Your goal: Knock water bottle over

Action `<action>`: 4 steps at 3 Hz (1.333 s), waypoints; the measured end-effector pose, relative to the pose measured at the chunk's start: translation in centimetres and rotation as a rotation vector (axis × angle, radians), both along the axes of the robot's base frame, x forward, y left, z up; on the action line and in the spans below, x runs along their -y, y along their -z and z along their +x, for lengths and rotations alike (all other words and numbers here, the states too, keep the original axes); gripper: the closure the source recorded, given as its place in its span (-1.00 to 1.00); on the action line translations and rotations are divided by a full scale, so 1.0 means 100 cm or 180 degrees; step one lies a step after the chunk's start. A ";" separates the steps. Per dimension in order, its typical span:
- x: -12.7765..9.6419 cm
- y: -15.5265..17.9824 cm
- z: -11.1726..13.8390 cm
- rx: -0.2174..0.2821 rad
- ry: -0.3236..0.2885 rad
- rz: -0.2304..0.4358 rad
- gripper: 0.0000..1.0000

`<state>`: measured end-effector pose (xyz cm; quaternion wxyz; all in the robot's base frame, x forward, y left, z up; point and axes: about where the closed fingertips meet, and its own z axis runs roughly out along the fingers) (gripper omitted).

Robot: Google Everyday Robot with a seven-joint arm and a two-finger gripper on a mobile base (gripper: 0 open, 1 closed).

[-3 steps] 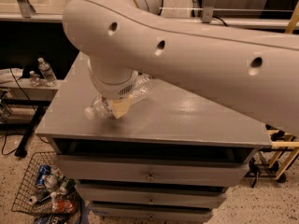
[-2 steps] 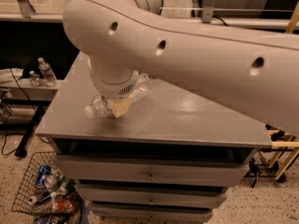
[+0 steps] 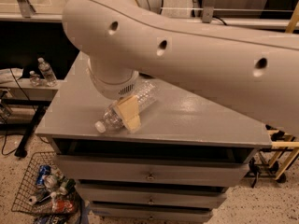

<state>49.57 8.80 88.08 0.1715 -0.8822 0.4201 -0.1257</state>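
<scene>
Your end effector (image 3: 129,117) is low over the left half of the grey worktop (image 3: 205,120), under the thick white arm (image 3: 196,59) that crosses the view from 3 o'clock. Its tan tip sits in front of the water bottle (image 3: 145,93) and looks to be touching it. You cannot tell from here whether the end effector is spread or pressed together, because the wrist housing hides most of it. The water bottle lies on its side on the worktop close to the front edge, with its white cap (image 3: 99,127) pointing to about 8 o'clock and its ribbed body running up toward 2 o'clock. Part of the body is hidden behind the tan tip. Off the worktop at 9 o'clock, two small bottles (image 3: 46,71) stand on a lower shelf. At 7 o'clock a wire basket (image 3: 28,185) on the floor holds cans. Below the worktop you see grey drawers (image 3: 149,171).
</scene>
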 end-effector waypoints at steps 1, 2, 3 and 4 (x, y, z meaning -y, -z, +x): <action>0.000 0.000 0.000 0.0000 0.0000 0.0000 -1.00; 0.010 -0.011 0.003 -0.0005 -0.0111 0.0105 -1.00; 0.042 -0.027 0.007 -0.0030 -0.0187 0.0314 -1.00; 0.081 -0.029 0.017 -0.0172 -0.0105 0.0470 -1.00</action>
